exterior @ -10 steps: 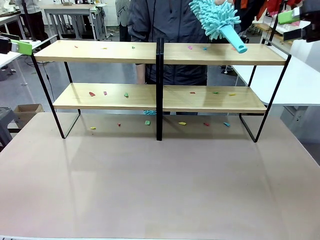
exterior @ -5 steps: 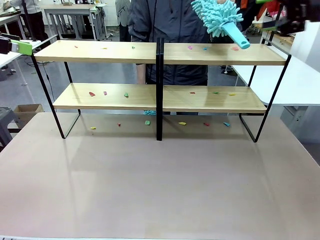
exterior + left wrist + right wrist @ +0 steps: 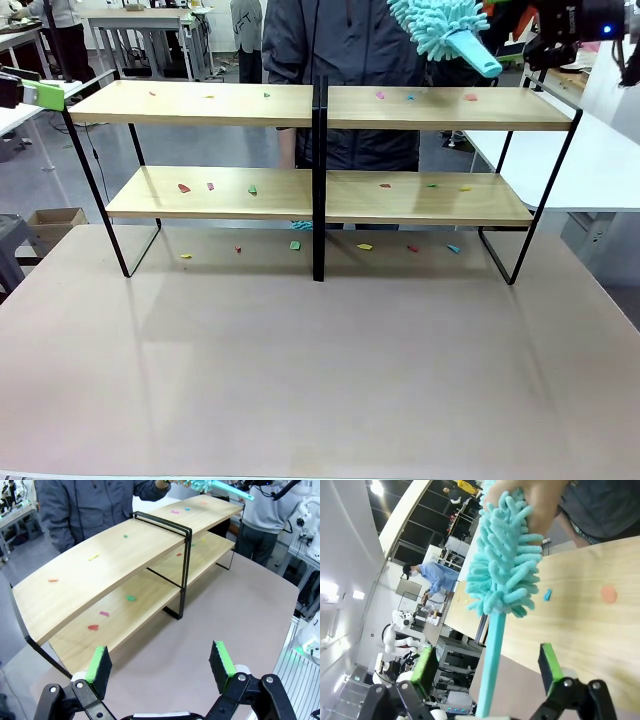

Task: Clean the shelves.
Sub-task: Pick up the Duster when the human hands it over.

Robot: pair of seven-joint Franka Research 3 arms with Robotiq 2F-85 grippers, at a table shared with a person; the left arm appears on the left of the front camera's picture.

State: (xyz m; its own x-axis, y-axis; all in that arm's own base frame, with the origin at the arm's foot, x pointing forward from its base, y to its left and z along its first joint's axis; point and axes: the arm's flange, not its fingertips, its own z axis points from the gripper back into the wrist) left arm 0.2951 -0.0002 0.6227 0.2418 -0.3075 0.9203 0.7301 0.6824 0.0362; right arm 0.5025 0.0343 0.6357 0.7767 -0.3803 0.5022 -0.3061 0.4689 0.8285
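My right gripper (image 3: 487, 666) stands wide open, pads (image 3: 426, 667) flanking the handle of a teal duster (image 3: 506, 570) that a person's hand (image 3: 532, 497) offers by its fluffy head, seemingly for me to take. My left gripper (image 3: 160, 662) hangs wide open beside the shelves (image 3: 100, 575), whose boards carry coloured scraps (image 3: 131, 598).

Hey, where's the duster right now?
Front view, top right: a person's hand holds the duster above the shelves' right end, handle toward the open right pincer.

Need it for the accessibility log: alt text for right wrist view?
A hand holds a teal duster by its fluffy head, handle pointing down the frame between the green-padded fingers of the open right gripper. Behind lies a wooden shelf with coloured scraps.
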